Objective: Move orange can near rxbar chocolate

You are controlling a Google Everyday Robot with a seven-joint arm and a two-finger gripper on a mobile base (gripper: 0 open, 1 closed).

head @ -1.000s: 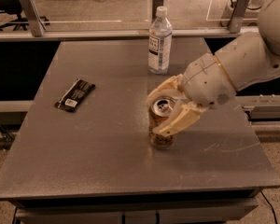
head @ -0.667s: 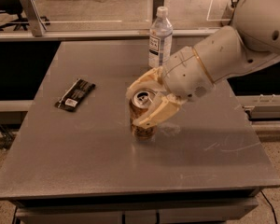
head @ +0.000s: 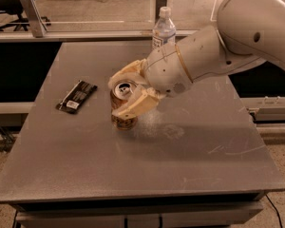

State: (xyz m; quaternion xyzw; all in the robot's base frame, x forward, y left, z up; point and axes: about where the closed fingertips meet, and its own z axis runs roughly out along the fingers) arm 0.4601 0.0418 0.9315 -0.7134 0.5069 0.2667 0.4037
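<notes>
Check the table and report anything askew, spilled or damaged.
Nothing stands out. The orange can stands upright in the gripper near the middle of the table. The rxbar chocolate lies flat nearby, and the water bottle is upright at the back.

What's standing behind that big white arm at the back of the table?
A clear water bottle: its cap and shoulders show, but its lower part is hidden by the arm. Nearer us, the claw grips the orange can on the table.
</notes>
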